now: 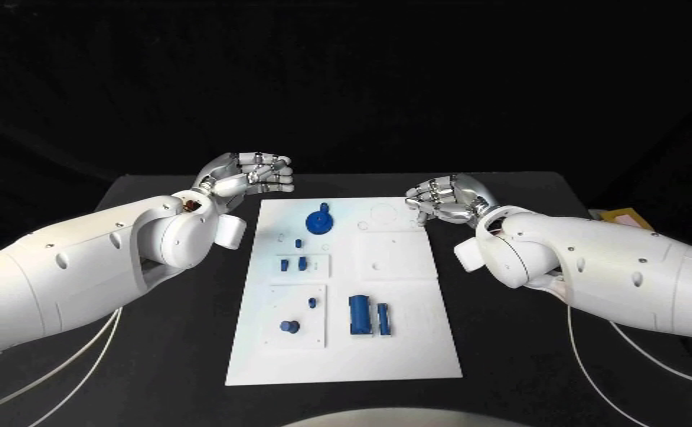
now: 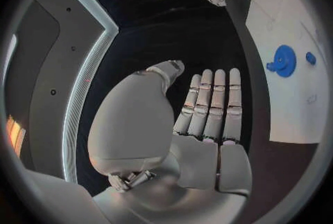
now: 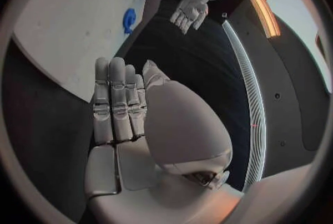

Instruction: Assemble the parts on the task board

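I am holding my left robot hand [image 1: 248, 174] and right robot hand [image 1: 444, 197] open, gripping nothing, beside the white task board [image 1: 346, 347] with blue parts [image 1: 366, 314].

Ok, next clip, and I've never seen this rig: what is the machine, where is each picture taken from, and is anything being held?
It is a two-armed robot at a black table. The square picture looks down from its head. Each round picture comes from a camera at one wrist, behind that arm's own hand.

The left hand and right hand flank the far end of the white task board. In the wrist views each shows flat, straight fingers holding nothing.

On the board lie blue parts: a gear, small pieces, a knob and two longer blocks.
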